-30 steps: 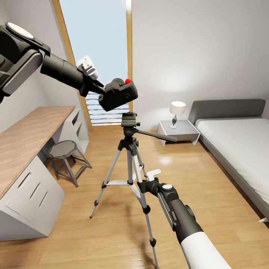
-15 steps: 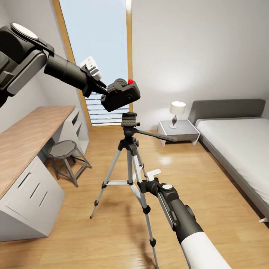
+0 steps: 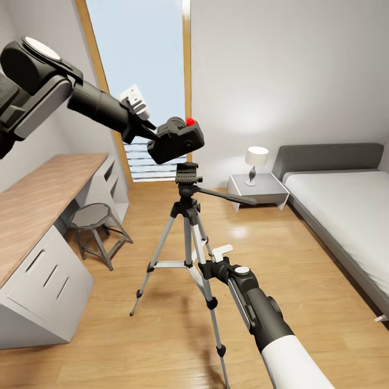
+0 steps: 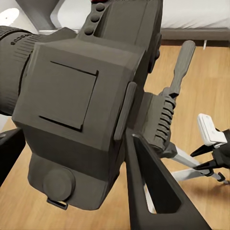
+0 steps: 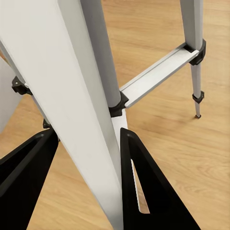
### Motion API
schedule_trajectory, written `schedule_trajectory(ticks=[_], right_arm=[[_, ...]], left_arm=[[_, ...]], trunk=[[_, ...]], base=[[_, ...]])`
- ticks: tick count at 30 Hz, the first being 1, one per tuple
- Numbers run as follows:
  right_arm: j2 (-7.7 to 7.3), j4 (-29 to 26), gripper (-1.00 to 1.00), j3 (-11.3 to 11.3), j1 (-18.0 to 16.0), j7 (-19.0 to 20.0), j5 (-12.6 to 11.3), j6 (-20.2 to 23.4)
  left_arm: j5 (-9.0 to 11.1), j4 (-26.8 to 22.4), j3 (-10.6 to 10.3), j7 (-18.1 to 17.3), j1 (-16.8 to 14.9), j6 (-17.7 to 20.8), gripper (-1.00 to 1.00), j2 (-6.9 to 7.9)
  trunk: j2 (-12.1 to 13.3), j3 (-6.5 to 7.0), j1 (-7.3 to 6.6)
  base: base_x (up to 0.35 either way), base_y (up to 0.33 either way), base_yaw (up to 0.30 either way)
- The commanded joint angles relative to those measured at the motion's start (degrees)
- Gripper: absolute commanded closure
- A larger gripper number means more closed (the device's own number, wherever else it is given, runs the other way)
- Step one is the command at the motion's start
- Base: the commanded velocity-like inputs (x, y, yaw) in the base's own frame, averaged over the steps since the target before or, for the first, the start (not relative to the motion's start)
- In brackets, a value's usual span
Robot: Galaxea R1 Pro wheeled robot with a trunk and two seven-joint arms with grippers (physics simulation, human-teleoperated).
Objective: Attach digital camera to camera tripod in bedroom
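The digital camera (image 3: 176, 140) hangs tilted in the air just above the black head (image 3: 187, 174) of the camera tripod (image 3: 189, 237), not yet seated, its red button (image 3: 189, 120) uppermost. It looks rigid, blocky and fairly light, with hard smooth sides that could slip, and its lens barrel (image 4: 17, 72) is best left untouched. A pinch across the body, as held now, seems the safest hold. The left gripper (image 3: 149, 134) comes in from ten o'clock, its fingers pressed onto the camera's body. Lower, at six o'clock from the head, the right gripper (image 3: 205, 268) has one silver tripod leg (image 5: 76, 96) between its black fingers (image 5: 143, 191), apparently steadying a tall, light, easily tipped stand. At three o'clock sit the nightstand (image 3: 257, 191) and bed (image 3: 346, 216); at nine o'clock, the stool (image 3: 97, 227) and desk (image 3: 38, 200).
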Motion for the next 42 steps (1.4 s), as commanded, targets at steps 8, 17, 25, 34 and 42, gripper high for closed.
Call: schedule_trajectory(ticks=[8, 17, 25, 34, 42], right_arm=[[0.01, 0.9, 1.00, -0.1, 0.0, 0.4, 1.5, 0.2], [0.04, 0.9, 1.00, -0.1, 0.0, 0.4, 1.5, 0.2], [0.07, 0.9, 1.00, -0.1, 0.0, 0.4, 1.5, 0.2], [0.05, 0.9, 1.00, -0.1, 0.0, 0.4, 1.5, 0.2], [0.08, 0.9, 1.00, -0.1, 0.0, 0.4, 1.5, 0.2]], left_arm=[[0.3, 0.5, -1.1, 0.2, -0.1, 0.3, 1.00, -1.95], [0.3, 0.9, -3.5, 0.6, -0.1, 0.2, 1.00, -3.19], [0.3, 0.9, -3.8, 0.6, -0.1, 0.2, 1.00, -3.13], [0.2, 0.8, -3.8, 0.6, -0.1, 0.2, 1.00, -3.08], [-0.5, 0.8, -3.8, 0.6, -0.1, 0.2, 1.00, -2.83]], trunk=[[-0.1, -0.12, 0.05], [-0.1, -0.12, 0.05], [-0.1, -0.12, 0.05], [-0.1, -0.12, 0.05], [-0.1, -0.12, 0.05]], base=[[0.000, 0.000, 0.000], [0.000, 0.000, 0.000], [0.000, 0.000, 0.000], [0.000, 0.000, 0.000], [0.000, 0.000, 0.000]])
